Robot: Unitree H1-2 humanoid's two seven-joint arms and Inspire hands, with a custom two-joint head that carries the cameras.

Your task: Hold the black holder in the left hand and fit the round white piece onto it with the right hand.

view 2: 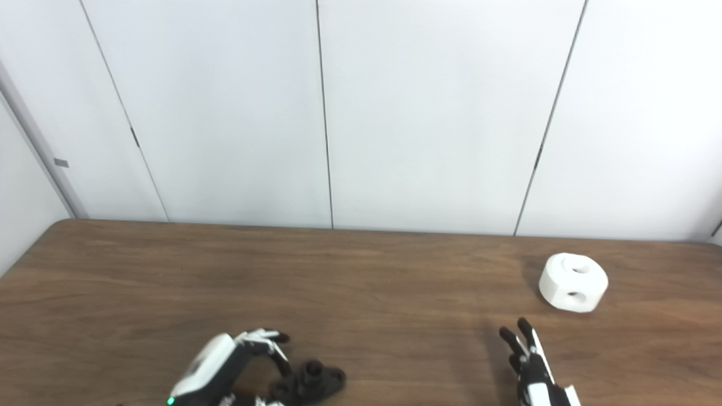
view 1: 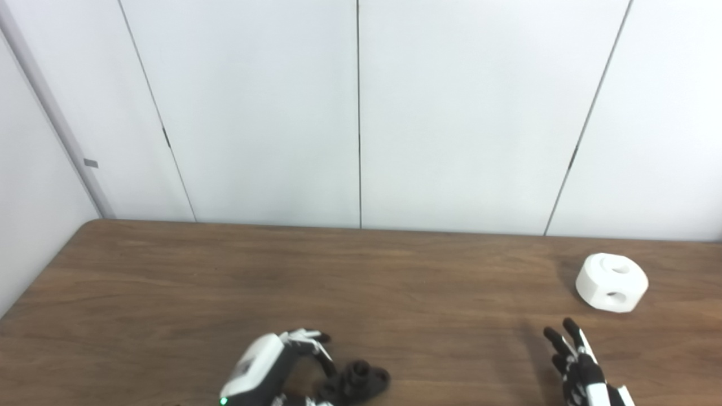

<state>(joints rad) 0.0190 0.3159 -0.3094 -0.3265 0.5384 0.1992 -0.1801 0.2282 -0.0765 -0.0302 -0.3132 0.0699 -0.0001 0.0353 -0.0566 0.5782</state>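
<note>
white piece spot: round white piece [view 1: 612, 282] sitting on the desk [view 1: 361, 282], far right, close to the back edge, well apart from everything else
direction from right hand: up and a bit to the right of the right hand [view 1: 581, 369], so a forward reach, slightly outward
nearer hand: right one by a mile; left hand [view 1: 282, 366] way over on the other side
white piece axis: short and squat, no real long axis; big hole facing up, smaller hole in the side wall facing the camera
right hand state: holding nothing, fingers spread and pointing up toward the piece
black holder spot: black holder [view 1: 355, 382] low at the near edge of the desk, right at the left hand's fingertips
left hand state: curled over the holder and touching it, but can't tell if actually gripping yet, bottom of frame cuts it off
holder lifted or not: looks to be resting on the desk, hard to say
count, white pieces: one
count, black holders: one
count, hands: two
guess at step: probably early days, holder grab underway, white piece untouched
</note>
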